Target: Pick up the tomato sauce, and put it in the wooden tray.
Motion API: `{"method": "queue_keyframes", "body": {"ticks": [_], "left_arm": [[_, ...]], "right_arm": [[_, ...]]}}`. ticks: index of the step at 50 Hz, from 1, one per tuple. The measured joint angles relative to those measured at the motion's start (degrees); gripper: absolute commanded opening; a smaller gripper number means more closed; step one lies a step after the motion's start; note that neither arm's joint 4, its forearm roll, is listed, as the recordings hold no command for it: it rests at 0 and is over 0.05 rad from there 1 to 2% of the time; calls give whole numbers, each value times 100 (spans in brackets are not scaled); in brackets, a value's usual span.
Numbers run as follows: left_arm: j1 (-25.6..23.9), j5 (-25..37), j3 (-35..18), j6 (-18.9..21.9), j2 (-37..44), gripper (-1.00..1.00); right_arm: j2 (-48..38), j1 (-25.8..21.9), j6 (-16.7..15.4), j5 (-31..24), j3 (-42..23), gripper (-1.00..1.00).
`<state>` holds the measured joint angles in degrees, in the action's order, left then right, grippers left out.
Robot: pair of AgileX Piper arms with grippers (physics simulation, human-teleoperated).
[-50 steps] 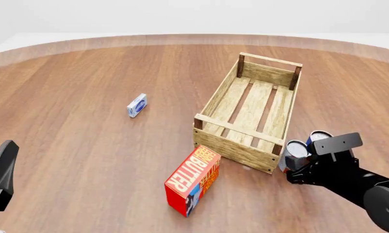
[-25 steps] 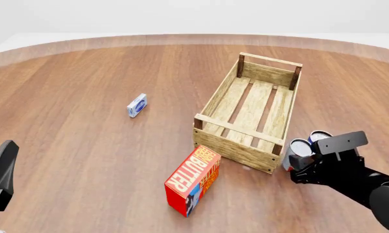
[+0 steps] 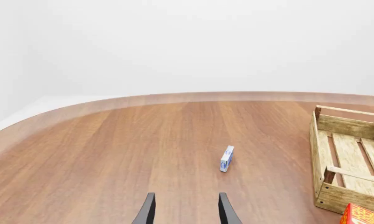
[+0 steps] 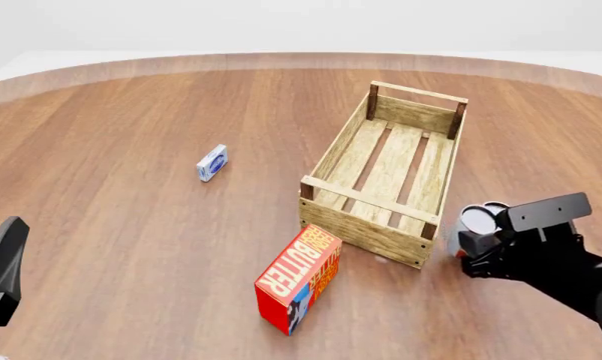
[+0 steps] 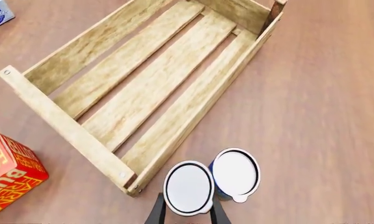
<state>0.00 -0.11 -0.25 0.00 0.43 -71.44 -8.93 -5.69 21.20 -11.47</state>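
The tomato sauce (image 5: 188, 188) shows its silver top between my right gripper's fingers (image 5: 219, 213), just off the near right corner of the wooden tray (image 5: 62, 116). In the front view the can (image 4: 475, 220) sits at the tip of my right gripper (image 4: 471, 241), right of the tray (image 4: 364, 199). The right gripper is shut on the can. The can's label is hidden. My left gripper (image 3: 185, 212) is open and empty, low at the front left (image 4: 1, 270), far from the can.
A second can with a blue side (image 5: 237, 171) stands touching the tomato sauce, also seen in the front view (image 4: 498, 208). A red butter box (image 4: 299, 277) lies before the tray's near end. A small blue-and-white box (image 4: 212, 163) stands at mid left.
My right gripper has moved right and a little up with the tomato sauce, closer to the second can. The left arm has not moved.
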Motion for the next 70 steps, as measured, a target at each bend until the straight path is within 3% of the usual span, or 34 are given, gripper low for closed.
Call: {"method": "queue_keyframes", "body": {"ticks": [70], "left_arm": [[0, 0, 0, 0, 0, 100]], "right_arm": [[2614, 81, -98, -2676, -629, -100]]}}
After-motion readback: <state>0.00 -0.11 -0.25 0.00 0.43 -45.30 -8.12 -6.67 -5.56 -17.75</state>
